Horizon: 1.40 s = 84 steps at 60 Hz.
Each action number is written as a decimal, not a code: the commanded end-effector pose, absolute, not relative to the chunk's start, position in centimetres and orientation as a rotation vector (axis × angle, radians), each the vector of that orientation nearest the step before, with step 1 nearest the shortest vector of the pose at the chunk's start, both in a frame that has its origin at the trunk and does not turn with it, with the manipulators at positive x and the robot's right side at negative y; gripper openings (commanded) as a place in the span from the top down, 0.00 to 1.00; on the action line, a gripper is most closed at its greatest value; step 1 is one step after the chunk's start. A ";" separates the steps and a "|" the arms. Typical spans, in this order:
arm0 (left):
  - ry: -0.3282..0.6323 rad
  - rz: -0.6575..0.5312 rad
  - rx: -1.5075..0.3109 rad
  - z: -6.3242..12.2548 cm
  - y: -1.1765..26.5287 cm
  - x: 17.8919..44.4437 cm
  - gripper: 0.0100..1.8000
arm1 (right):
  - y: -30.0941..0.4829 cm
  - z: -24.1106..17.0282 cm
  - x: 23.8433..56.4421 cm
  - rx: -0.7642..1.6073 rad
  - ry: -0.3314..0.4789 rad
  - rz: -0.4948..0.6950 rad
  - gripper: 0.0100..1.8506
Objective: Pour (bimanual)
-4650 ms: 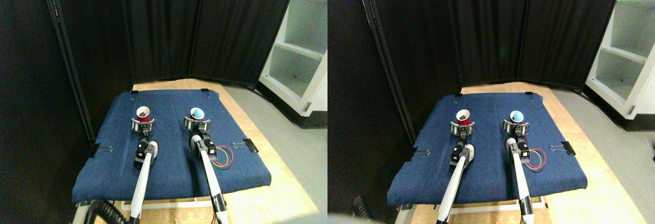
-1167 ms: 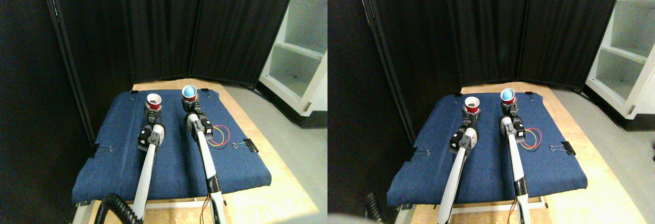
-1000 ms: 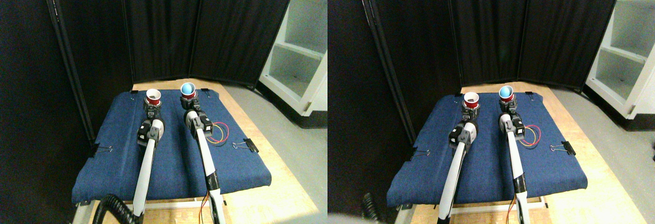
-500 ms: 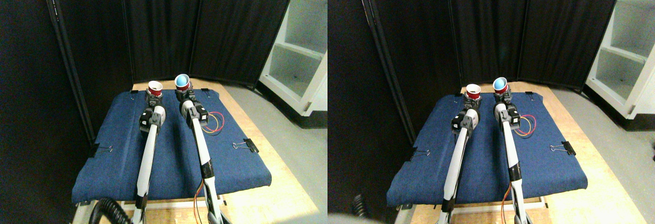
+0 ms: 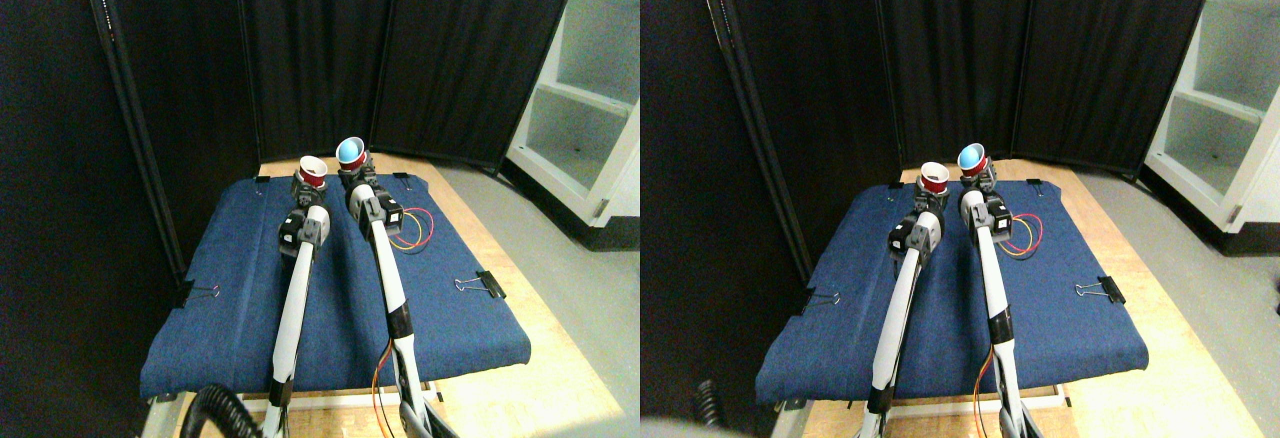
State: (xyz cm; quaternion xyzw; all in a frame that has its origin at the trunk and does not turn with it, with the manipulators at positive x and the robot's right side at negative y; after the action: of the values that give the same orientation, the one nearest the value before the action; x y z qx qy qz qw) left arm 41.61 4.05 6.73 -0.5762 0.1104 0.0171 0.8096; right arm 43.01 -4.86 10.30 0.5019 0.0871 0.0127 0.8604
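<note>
Both arms are stretched out and raised over the far part of the blue cloth (image 5: 330, 298), each carrying a cup. The left gripper (image 5: 306, 186) is clenched on the red cup (image 5: 312, 171), which sits roughly upright with its white inside showing. The right gripper (image 5: 353, 170) grasps the other cup (image 5: 349, 152), red outside and blue inside, which is a little higher and tipped so its mouth leans toward the red cup. The two cups are just beside each other, perhaps rim to rim; whether they touch cannot be told at this size. No contents can be made out in either cup, so which one holds the load is not certain, though the tilt suggests the blue-lined cup is the pourer and the red cup the receiver. The step in hand looks like the start of the pour itself: cups lifted, brought together, tilt begun. The next move calls for the right wrist to roll the blue-lined cup further over while keeping its lip above the red cup's opening, and for the left arm to hold steady and level beneath it. The risk is misalignment, with contents falling onto the cloth between them. Loose coloured wires (image 5: 412, 230) loop beside the right arm, and a binder clip (image 5: 482, 282) holds the cloth's edge.
</note>
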 end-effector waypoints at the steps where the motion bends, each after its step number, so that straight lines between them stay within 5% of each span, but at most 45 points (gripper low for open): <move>1: 0.208 0.000 -1.238 7.3 3.7 41.7 0.82 | -4.3 11.3 43.2 1.065 0.151 0.077 0.82; 84: 0.235 0.016 -1.247 6.4 3.0 41.9 0.82 | -2.7 11.0 43.0 0.537 0.198 0.164 0.78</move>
State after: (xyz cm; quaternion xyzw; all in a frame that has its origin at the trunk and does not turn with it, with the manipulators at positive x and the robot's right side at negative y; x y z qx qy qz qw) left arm 41.72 3.35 5.63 -0.5715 0.1232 0.0176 0.8111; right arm 43.00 -3.45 10.15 0.2667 0.1115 0.0637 0.9552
